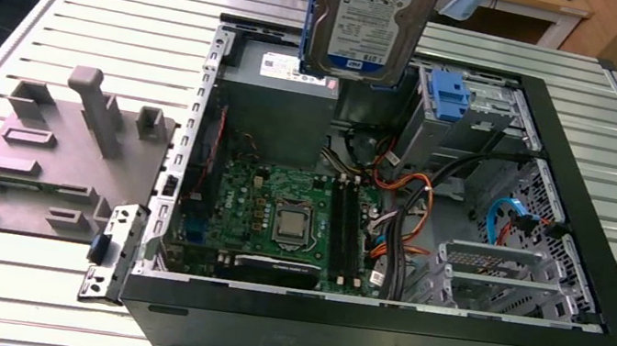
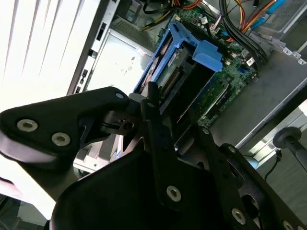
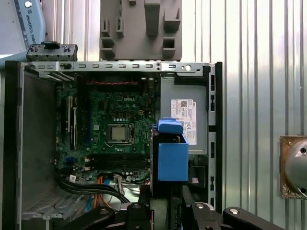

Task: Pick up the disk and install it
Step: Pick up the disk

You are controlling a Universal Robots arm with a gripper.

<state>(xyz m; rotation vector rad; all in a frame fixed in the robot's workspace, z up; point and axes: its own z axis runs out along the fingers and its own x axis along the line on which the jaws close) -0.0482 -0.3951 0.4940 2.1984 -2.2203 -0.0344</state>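
Exterior view: the disk (image 1: 368, 20) upright in the air above the open computer case (image 1: 382, 338), lower edge over the grey power supply box (image 1: 277, 98). Free room around all its edges, touching nothing below. Drive bay (image 1: 468, 105) near, toward the exterior view's right. In the first wrist view, gripper (image 3: 169, 203) with jaws pinching the disk's blue carrier.

Wrist pointing straight down; gripper (image 3: 171, 203) vertical, toward far side of scene. Fingers (image 2: 154, 120) clamped on top edge of disk (image 1: 364, 24), which hangs upright below them. Black linkage bars (image 2: 72, 120) splayed out either side in both wrist views.
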